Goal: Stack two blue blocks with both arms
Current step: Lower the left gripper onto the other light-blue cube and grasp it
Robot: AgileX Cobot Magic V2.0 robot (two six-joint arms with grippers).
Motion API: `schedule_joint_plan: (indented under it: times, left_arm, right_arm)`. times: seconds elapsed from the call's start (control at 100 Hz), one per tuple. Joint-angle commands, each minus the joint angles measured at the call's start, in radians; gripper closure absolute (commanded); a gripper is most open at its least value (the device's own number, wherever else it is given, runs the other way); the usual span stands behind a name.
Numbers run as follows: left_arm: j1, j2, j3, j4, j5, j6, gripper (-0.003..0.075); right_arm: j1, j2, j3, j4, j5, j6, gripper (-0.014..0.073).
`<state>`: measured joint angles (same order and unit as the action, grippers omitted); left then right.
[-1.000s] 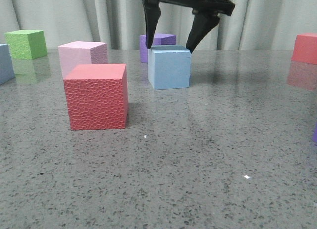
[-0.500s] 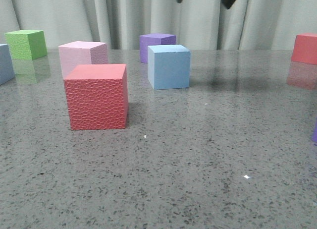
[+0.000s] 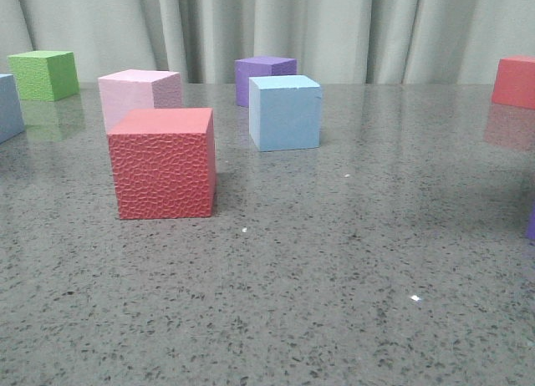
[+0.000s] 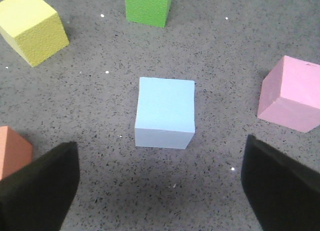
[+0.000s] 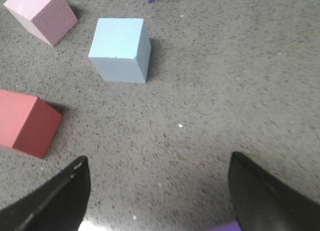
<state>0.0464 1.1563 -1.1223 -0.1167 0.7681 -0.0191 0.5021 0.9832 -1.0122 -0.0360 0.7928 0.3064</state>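
1. Grey speckled stone table (image 3: 334,261), front view: no writing or labels legible on any item. Eight cubes are fully or partly in frame. Landmark is the red cube (image 3: 163,163). Pink cube (image 3: 138,95) stands just behind it; pale blue block (image 3: 285,112) stands behind it and to its right, apart; purple cube (image 3: 264,74) sits behind that block. Green cube (image 3: 43,74) is far back to the left. Deeper blue block (image 3: 8,107) is cut by the left edge, well apart from the pale one. A second red cube (image 3: 514,81) is at the far right. Neither gripper appears here.

2. Left wrist view: left gripper (image 4: 162,183) has its fingers (image 4: 42,188) spread wide, holding nothing. One blue block (image 4: 165,112) rests on the table ahead of the gap between the fingers, untouched. One yellow cube (image 4: 32,26), plus one green, one pink and one orange-red, lie around it.

3. Right wrist view: right gripper (image 5: 160,196) is spread wide, empty. Pale blue block lies beyond the red cube, apart, with the pink cube near.
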Motion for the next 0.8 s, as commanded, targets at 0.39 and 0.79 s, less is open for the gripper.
schedule_joint_plan:
  times: [0.39, 0.79]
  left_arm:
    - [-0.002, 0.369, -0.365, -0.031, 0.144, 0.003, 0.0104]
    - [-0.006, 0.514, -0.425, -0.054, 0.190, 0.028, 0.0104]
  right_arm:
    - [0.000, -0.319, 0.148, -0.014, -0.163, 0.001, 0.0024]
    - [0.000, -0.319, 0.150, -0.005, -0.165, 0.001, 0.0024]
